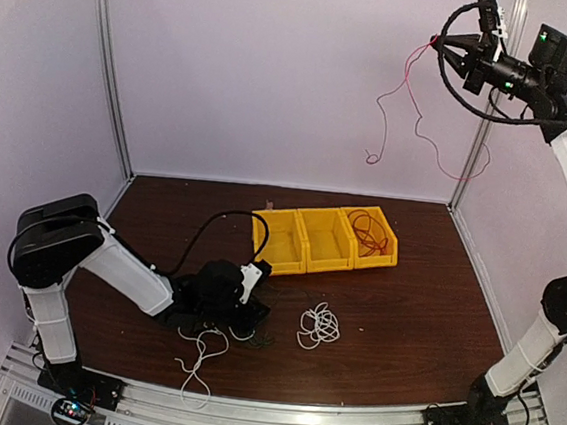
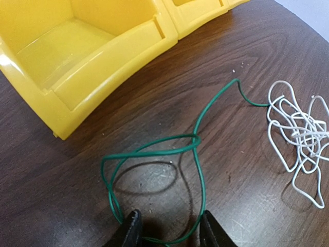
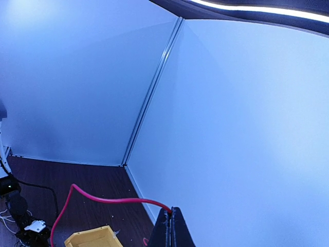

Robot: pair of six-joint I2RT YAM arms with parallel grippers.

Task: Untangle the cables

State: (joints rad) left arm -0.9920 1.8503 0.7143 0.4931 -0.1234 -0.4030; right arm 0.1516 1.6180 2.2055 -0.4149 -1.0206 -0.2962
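Two robot arms work at very different heights over a dark wood-grain table [image 1: 404,315] in the overhead view. The left gripper [image 1: 251,315] sits low on the tabletop in front of a row of three yellow plastic bins [image 1: 324,262]. The right gripper [image 1: 442,49] is lifted high against the pale back wall [image 1: 277,71], and a thin red cable [image 1: 414,110] dangles from it in loose curves, clear of the table. A small bundle of white cable [image 1: 320,325] lies just to the right of the left gripper. A second loose white cable [image 1: 193,365] trails toward the near edge, and a coiled reddish cable [image 1: 366,229] rests in the rightmost bin.

From the left wrist, the two black fingertips [image 2: 131,229] stand partly apart, not clamped. A thin dark green cable [image 2: 195,139] runs across the gap between them at the bottom edge. The cable loops up over the wood, crosses itself several times, and stretches on to the white bundle, which lies tangled at the right of this view. One yellow bin fills the upper left, open and tilted toward the camera.

From the right wrist, the dark fingertips [image 3: 177,226] are pressed together with no gap, pinching the red cable. It arcs out to the left from the grip and then drops toward the table far below. The corner of a yellow bin shows at the bottom edge, with pale enclosure walls filling the rest of the view
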